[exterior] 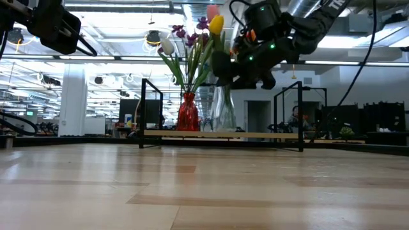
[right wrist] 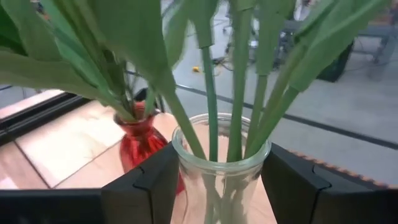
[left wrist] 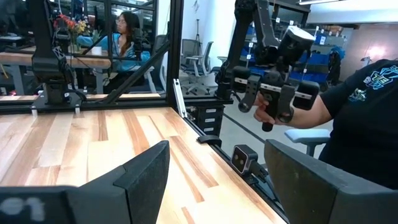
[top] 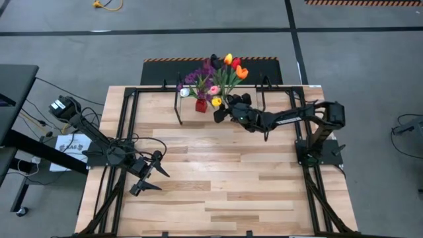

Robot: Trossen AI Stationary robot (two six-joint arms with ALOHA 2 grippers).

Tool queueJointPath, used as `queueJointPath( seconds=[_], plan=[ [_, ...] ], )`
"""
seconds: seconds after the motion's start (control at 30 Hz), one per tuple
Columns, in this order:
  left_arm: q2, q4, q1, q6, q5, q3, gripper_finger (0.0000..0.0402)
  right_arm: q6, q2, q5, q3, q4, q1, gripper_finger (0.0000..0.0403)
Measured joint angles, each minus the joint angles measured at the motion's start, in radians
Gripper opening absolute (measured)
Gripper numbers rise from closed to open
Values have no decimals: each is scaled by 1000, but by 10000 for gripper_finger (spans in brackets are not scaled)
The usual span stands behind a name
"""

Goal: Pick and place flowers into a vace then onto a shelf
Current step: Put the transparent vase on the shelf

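Over the surface's (top: 218, 178) near-left part, the left pincer (top: 151, 174) hovers released, fingers spread and holding nothing. Farther right, at the back, the shelf (exterior: 217, 135) carries a red vase (exterior: 187, 114) of flowers (top: 213, 80) and, just beside it, a clear glass vase (right wrist: 219, 168) of tulip stems. The right pincer (right wrist: 217, 186) grasps that glass vase, one finger on each side.

Right end effector (top: 223, 110) clamped, raised; left end effector (top: 149, 173) spread, idle

Seated person (left wrist: 127, 37) at a desk, nearer person's arm (left wrist: 348, 112), perhaps office chairs (left wrist: 202, 59)
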Motion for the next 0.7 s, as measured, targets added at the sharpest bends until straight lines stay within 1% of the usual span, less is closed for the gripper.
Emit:
queueJointPath(
  seconds=[0.17, 0.27, 0.4, 0.6, 0.7],
  plan=[
    [0, 0, 0, 0, 0, 0, 253, -28, 11, 3, 18, -5, 2, 181],
    [0, 0, 0, 6, 0, 0, 253, -37, 11, 8, 19, -19, 2, 187],
    [0, 0, 0, 6, 0, 0, 253, -45, 10, 56, 19, -34, 8, 198],
    [0, 0, 0, 6, 0, 0, 253, -55, 10, 88, 19, -41, 11, 181],
    [0, 1, 0, 6, 0, 0, 253, -52, 10, 91, 19, -42, 14, 187]
  ],
)
